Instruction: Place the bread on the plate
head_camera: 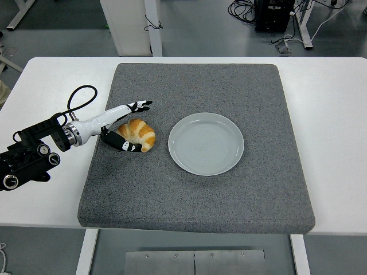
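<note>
1. Left hand (pixel 127 125) reaching in from the left edge over the grey mat (pixel 195 189), fingers spread wide around the croissant (pixel 137 133).
2. Upper fingers (pixel 140 105) stretched out above the pastry's far side, thumb low along its near side; impossible to tell whether either truly presses on it.
3. Croissant lying flat on the mat's left part, just left of the plate (pixel 206 144), not touching it.
4. Plate pale, round, near the mat's middle.
5. Mat covering most of the white table (pixel 338 114).
6. Black cable (pixel 80 94) looping above the wrist.
</note>
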Available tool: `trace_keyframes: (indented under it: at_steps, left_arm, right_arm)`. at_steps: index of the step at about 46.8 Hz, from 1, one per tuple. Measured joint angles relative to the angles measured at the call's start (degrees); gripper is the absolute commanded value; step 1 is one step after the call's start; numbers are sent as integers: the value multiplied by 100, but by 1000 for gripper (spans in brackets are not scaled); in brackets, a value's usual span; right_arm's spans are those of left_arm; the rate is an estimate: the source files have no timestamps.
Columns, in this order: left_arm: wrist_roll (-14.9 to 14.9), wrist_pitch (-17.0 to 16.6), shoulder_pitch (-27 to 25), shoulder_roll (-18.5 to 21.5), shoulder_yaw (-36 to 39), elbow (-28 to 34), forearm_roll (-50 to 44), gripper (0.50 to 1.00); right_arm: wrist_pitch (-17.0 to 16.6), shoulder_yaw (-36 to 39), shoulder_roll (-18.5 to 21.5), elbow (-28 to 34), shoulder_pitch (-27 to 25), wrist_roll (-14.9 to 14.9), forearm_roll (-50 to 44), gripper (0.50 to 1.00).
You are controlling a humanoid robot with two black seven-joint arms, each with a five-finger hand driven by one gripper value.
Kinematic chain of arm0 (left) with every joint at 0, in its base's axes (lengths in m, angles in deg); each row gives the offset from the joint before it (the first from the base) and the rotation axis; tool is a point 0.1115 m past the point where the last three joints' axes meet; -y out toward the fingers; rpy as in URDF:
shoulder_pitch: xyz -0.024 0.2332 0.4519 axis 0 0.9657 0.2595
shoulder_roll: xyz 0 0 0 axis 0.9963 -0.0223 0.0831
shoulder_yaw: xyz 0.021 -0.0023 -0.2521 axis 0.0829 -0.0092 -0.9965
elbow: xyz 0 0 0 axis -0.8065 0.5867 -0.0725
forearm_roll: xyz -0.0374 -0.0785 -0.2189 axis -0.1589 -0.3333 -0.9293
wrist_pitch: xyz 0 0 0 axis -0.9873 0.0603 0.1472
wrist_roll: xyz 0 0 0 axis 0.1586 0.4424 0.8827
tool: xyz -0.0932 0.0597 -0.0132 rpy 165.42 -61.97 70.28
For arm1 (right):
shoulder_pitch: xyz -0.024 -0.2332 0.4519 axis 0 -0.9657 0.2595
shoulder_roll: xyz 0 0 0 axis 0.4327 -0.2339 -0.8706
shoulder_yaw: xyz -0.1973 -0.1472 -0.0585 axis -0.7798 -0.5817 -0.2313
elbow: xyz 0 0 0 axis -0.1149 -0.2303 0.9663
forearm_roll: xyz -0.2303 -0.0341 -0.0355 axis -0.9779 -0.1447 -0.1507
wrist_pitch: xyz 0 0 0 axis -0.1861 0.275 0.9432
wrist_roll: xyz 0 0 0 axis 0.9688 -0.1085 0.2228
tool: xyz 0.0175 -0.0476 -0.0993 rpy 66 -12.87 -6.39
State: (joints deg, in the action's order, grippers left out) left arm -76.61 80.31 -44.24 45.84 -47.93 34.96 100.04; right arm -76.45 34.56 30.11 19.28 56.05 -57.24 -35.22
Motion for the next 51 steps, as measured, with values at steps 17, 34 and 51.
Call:
trace_keyframes:
  at_steps: [17, 34, 51]
  left_arm:
    - [14, -307, 17, 2, 128, -6, 41, 697]
    - [-96, -469, -129, 39, 356, 1, -65, 500]
    - [-155, -438, -465, 352, 302, 82, -78, 500]
  right_arm:
    - [4, 0, 0, 0, -3, 0, 0, 1000]
    - [1, 0, 0, 0, -1, 0, 0, 1000]
    - [0, 0, 0, 0, 0, -2, 0, 1000]
